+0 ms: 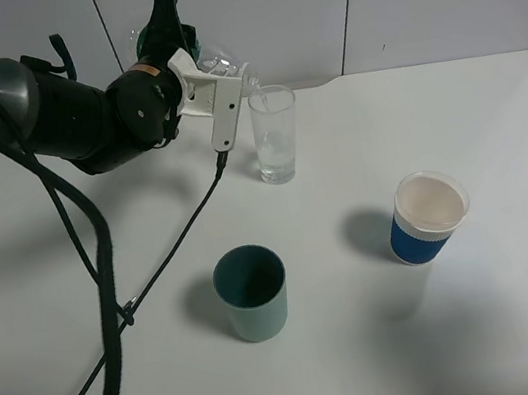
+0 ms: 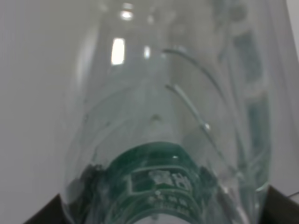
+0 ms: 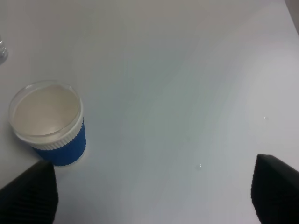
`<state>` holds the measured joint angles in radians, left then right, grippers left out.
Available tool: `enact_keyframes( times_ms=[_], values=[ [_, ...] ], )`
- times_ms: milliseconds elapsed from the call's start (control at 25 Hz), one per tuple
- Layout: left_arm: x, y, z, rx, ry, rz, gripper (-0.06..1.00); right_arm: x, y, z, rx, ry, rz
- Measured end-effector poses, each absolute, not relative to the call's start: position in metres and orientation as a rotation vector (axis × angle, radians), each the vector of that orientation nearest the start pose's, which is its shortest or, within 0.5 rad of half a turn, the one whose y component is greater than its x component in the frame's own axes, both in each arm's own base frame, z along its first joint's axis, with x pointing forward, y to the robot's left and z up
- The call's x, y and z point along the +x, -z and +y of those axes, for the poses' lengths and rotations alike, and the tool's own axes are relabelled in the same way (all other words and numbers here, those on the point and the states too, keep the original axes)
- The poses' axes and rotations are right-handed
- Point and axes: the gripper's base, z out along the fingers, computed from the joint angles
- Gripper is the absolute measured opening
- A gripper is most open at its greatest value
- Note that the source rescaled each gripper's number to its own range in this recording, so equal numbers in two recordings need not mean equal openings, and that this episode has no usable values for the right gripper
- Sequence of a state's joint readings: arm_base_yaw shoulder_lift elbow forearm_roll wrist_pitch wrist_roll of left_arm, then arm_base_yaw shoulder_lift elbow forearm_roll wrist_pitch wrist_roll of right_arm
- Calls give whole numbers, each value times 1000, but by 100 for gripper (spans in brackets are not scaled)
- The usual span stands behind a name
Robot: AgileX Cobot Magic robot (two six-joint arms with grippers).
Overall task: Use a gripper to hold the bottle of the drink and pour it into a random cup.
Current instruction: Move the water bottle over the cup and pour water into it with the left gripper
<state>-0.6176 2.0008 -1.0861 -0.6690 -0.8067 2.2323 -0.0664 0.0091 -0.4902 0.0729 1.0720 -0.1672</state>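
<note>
**Pouring stage.** The left claw is clamped on the bottle at its green label. It tips the bottle so the mouth sits just over the rim of the glass on the bench. Gripping low on the body probably leaves the neck free to reach the rim (the fill level cannot be told). The right claw, fingers apart and empty, hangs near the blue cup, well apart from the pour. The teal cup stands unused.

glass, teal cup, blue cup — open table between
</note>
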Motion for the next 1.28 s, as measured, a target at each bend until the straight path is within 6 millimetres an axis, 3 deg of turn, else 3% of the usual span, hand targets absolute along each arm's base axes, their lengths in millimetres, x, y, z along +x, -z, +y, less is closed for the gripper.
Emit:
enact_keyframes(
  times_ms=[1280],
  values=[
    [366,-183,-209,1579,-1260,991,3,-3,-274,6,-108,56,2070]
  ],
)
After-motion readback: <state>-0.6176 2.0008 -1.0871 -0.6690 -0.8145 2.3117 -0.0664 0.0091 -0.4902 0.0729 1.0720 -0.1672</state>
